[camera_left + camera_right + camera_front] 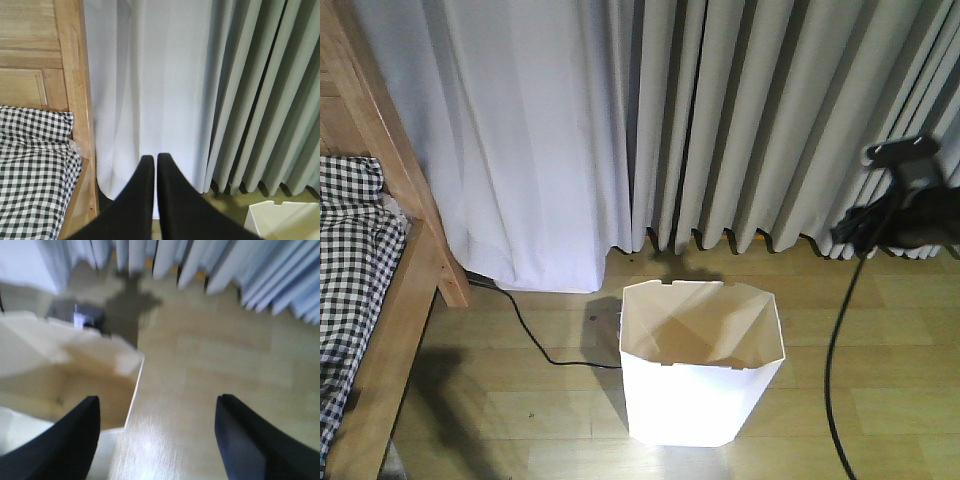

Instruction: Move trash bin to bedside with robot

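The white trash bin (692, 400) stands on the wooden floor, its octagonal rim open and its inside cream. The bed, with a light wooden frame (392, 345) and checked bedding (350, 260), is at the left, about a bin's width away. My right gripper (157, 407) is open wide above the bin's right rim (131, 400); one finger is over the opening, the other over the floor. My right arm (920, 215) shows at the right edge. My left gripper (152, 159) is shut and empty, held up facing the curtain beside the bed frame (70, 75). The bin's corner (277, 220) shows low right.
Grey and white curtains (720, 120) hang to the floor behind the bin. A black cable (532, 340) runs on the floor from the bed's corner to a small dark box (87, 317) behind the bin. A cable (835, 370) hangs from my right arm.
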Controlling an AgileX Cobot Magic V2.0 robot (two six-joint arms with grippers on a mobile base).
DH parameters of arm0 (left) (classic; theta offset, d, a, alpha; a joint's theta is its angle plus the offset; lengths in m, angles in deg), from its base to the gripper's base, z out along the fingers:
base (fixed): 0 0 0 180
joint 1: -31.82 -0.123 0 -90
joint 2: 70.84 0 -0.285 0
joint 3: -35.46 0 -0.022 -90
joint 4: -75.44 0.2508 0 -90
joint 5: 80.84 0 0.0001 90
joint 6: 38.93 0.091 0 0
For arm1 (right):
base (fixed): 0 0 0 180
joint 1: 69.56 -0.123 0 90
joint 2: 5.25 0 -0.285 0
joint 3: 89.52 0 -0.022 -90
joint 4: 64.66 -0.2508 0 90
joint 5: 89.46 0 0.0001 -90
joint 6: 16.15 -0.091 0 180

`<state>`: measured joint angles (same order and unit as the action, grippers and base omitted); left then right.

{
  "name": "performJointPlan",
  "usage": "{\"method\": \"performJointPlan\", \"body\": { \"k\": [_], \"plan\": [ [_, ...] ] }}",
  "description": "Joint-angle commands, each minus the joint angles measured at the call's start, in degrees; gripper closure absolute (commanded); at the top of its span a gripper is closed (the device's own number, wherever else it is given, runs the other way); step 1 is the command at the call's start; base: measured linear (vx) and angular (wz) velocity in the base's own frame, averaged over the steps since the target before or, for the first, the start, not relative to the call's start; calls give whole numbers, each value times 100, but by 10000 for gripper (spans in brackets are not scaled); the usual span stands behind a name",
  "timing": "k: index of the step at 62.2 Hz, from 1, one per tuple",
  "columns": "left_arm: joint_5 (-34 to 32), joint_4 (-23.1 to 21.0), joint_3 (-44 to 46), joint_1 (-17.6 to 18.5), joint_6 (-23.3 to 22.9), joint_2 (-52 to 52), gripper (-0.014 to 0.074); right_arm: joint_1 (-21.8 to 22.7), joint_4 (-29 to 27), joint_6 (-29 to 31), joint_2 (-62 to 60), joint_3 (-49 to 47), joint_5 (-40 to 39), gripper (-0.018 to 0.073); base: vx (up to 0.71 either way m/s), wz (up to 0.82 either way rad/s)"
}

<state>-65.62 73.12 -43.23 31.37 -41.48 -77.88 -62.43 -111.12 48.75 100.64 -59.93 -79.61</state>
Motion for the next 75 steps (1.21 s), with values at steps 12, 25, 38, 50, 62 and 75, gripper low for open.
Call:
{"method": "performJointPlan", "body": {
  "k": [12,25,38,50,62,75],
  "plan": [
    [-395,-21,-67,-3,-32,83,602,15,-438,38,-2635,515,164,72,0,0],
    [-395,-21,-67,-3,-32,83,602,15,-896,38,-4542,1154,175,72,0,0],
    [-395,-21,-67,-3,-32,83,602,15,-1379,33,-6469,1997,175,72,0,0],
    [-395,-21,-67,-3,-32,83,602,15,-1550,13,-7917,2808,203,72,0,0],
    [-395,-21,-67,-3,-32,83,602,15,-1520,-24,-8904,3434,524,72,0,0],
    [-395,-21,-67,-3,-32,83,602,15,-1480,-491,-9219,3783,957,195,0,0]
  ]
}}
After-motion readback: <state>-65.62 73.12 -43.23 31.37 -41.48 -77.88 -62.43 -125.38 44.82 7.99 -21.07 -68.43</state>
